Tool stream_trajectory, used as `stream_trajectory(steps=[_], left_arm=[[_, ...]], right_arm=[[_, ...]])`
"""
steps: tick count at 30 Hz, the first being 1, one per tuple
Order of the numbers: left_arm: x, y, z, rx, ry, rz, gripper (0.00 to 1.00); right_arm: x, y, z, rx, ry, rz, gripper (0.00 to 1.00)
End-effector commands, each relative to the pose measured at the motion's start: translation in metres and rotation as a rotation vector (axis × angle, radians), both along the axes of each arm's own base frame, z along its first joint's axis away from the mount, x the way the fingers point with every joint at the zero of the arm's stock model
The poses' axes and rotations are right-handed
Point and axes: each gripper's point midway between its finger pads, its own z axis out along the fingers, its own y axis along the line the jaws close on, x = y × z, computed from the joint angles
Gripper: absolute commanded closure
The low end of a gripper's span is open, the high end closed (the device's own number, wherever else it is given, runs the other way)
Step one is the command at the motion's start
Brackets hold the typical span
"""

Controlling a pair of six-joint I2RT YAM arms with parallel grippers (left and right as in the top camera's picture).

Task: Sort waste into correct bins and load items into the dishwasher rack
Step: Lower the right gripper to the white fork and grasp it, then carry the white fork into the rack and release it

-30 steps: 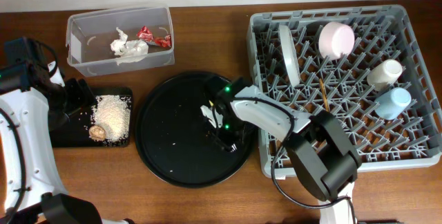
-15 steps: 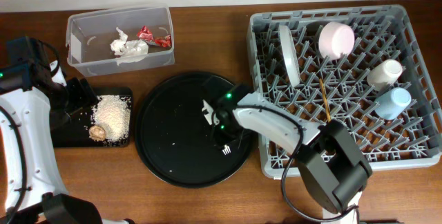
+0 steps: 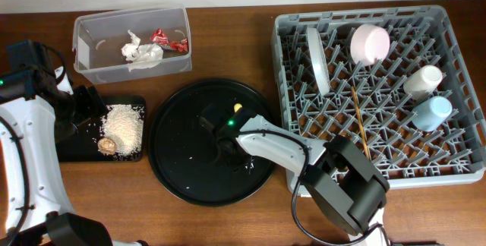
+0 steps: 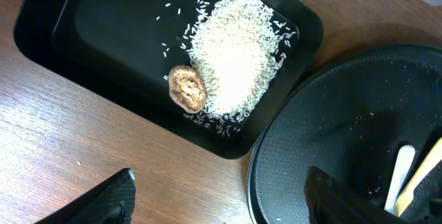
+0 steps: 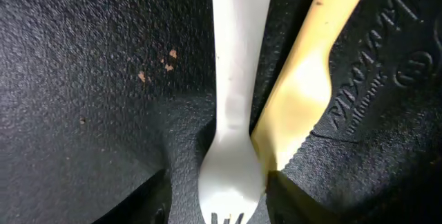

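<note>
My right gripper (image 3: 237, 153) is low over the large round black tray (image 3: 182, 162). In the right wrist view it (image 5: 217, 200) is open, its fingers (image 5: 141, 196) straddling the tined head of a cream utensil (image 5: 231, 79) and a yellow utensil (image 5: 311, 79) beside it. My left gripper (image 4: 221, 200) is open and empty above the table by the shallow black tray (image 3: 72, 149), which holds rice (image 3: 125, 127) and a brown lump (image 3: 108, 146). The clear tub (image 3: 91, 67) holds a napkin (image 3: 140, 52) and red wrappers (image 3: 168, 41).
The grey rack (image 3: 456, 162) at the right holds the plate (image 3: 317, 58), pink bowl (image 3: 370, 43), white cup (image 3: 422, 81), blue cup (image 3: 433, 112) and chopsticks (image 3: 358, 117). Loose rice grains and crumbs lie on the round tray.
My right gripper has moved left across the round tray, and the yellow utensil's tip now shows behind it. The left arm has not moved.
</note>
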Motion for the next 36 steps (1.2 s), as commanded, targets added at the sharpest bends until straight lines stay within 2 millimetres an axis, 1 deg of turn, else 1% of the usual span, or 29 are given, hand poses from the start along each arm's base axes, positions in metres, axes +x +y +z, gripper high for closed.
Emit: stream_trajectory(steps=[1,2,5,8,10,14,17,18,19,20,21,22,23,24,26,27,28,30,31,32,33,35,36], left_arm=[[0.0,-0.001,0.001,0.0,-0.003,0.005,0.22],[0.0,-0.001,0.001,0.0,-0.003,0.005,0.22],[0.0,-0.002,0.001,-0.001,-0.003,0.004,0.22],[0.0,-0.001,0.001,0.0,-0.003,0.005,0.22],[0.0,-0.001,0.001,0.0,-0.003,0.005,0.22],[0.0,-0.001,0.001,0.003,-0.002,0.005,0.22],[0.0,-0.001,0.001,0.003,-0.002,0.005,0.22],[0.0,-0.001,0.001,0.003,-0.002,0.005,0.22],[0.0,-0.001,0.001,0.003,-0.002,0.005,0.22],[0.0,-0.001,0.001,0.003,-0.002,0.006,0.22],[0.0,-0.001,0.001,0.003,-0.002,0.005,0.22],[0.0,-0.001,0.001,0.003,-0.002,0.006,0.22],[0.0,-0.001,0.001,0.003,-0.002,0.006,0.22],[0.0,-0.001,0.001,0.003,-0.002,0.006,0.22],[0.0,-0.001,0.001,0.003,-0.002,0.006,0.22],[0.0,-0.001,0.001,0.003,-0.002,0.006,0.22],[0.0,-0.001,0.001,0.003,-0.002,0.005,0.22],[0.0,-0.001,0.001,0.003,-0.002,0.006,0.22],[0.0,-0.001,0.001,0.003,-0.002,0.006,0.22],[0.0,-0.001,0.001,0.003,-0.002,0.006,0.22],[0.0,-0.001,0.001,0.003,-0.002,0.006,0.22],[0.0,-0.001,0.001,0.003,-0.002,0.005,0.22],[0.0,0.0,0.001,0.005,-0.002,0.006,0.22]], right_arm=[[0.002,0.0,-0.004,-0.003,0.001,-0.016,0.61],[0.002,0.0,-0.004,-0.003,0.002,-0.016,0.67],[0.002,0.0,-0.004,-0.003,0.002,-0.016,0.73],[0.001,0.001,-0.004,0.0,0.008,-0.016,0.78],[-0.003,0.003,0.0,0.01,0.032,-0.015,0.78],[0.005,0.01,0.044,0.087,-0.041,-0.007,0.78],[0.017,-0.002,0.093,0.119,-0.153,-0.026,0.78],[0.022,-0.012,0.111,0.14,-0.176,-0.053,0.78],[0.029,-0.036,0.14,0.165,-0.216,-0.065,0.78],[0.034,-0.056,0.159,0.177,-0.245,-0.094,0.78],[0.037,-0.072,0.173,0.184,-0.266,-0.121,0.78],[0.046,-0.112,0.201,0.189,-0.318,-0.181,0.78],[0.051,-0.143,0.214,0.177,-0.349,-0.225,0.77],[0.057,-0.183,0.217,0.144,-0.351,-0.279,0.77],[0.06,-0.24,0.207,0.062,-0.308,-0.312,0.77],[0.062,-0.256,0.202,0.038,-0.29,-0.304,0.77],[0.063,-0.269,0.192,0.022,-0.258,-0.296,0.77],[0.066,-0.28,0.167,0.036,-0.179,-0.306,0.78],[0.07,-0.283,0.149,0.025,-0.128,-0.301,0.78],[0.073,-0.284,0.138,0.017,-0.098,-0.284,0.77],[0.077,-0.288,0.113,-0.015,-0.033,-0.285,0.78],[0.083,-0.289,0.083,-0.034,0.031,-0.285,0.78],[0.084,-0.29,0.073,-0.037,0.054,-0.289,0.78]])
